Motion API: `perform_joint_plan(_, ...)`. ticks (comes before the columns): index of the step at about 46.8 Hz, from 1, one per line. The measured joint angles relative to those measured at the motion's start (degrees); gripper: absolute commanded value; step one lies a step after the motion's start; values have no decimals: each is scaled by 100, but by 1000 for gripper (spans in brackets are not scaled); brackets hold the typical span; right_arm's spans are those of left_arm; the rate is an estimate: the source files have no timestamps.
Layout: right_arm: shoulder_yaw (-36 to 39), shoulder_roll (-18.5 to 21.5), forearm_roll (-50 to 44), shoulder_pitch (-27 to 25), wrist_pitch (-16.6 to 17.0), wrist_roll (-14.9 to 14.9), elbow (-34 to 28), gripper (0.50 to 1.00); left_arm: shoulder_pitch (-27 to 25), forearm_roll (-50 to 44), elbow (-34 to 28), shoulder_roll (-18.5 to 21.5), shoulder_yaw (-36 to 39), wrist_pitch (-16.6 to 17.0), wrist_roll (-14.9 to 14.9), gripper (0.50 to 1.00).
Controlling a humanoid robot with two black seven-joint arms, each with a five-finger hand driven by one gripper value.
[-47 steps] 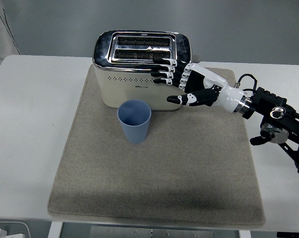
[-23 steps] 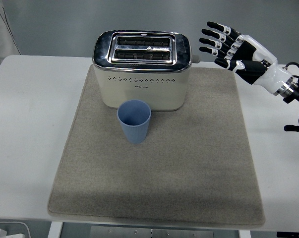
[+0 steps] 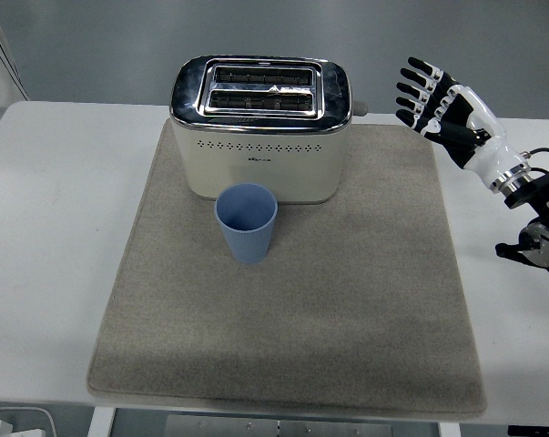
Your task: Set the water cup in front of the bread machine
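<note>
A white table (image 3: pixel 55 209) fills most of the frame, running from the left edge to the right edge beneath a grey wall at the top. On it lies a large beige-grey mat (image 3: pixel 347 309), roughly rectangular, covering the middle of the frame from just below the top centre down to near the bottom edge. At the upper centre of the mat stands a cream two-slot toaster (image 3: pixel 261 127) with a shiny chrome top, its two slots facing upward and a row of small holes along its near face. Directly below the toaster in the picture, just beside its near face and a little left of centre, a blue water cup (image 3: pixel 247 224) stands upright on the mat with its open mouth up. In the upper right of the frame the right hand (image 3: pixel 442 111), black and white, hangs raised above the table past the mat's right edge, well apart from both toaster and cup; its fingers (image 3: pixel 418 89) are spread and extended toward the upper left, grasping nothing. Its black arm (image 3: pixel 538 214) enters from the right edge.
</note>
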Motion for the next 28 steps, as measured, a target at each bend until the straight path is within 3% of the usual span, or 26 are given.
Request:
perform_joint_plan(7,-4,76,591,-84,-303,-36,-44,921,2,0,0,0,-1,0,1,1000)
perform_joint_plan(13,-83,78,1266,-94,-363,-102,-48,926,1,0,0,0,0,0,1,1000)
perform_joint_plan(28,-71,257,2952,-101,-385,-1142,-48,926,2,0,0,0,1,0,1,1000)
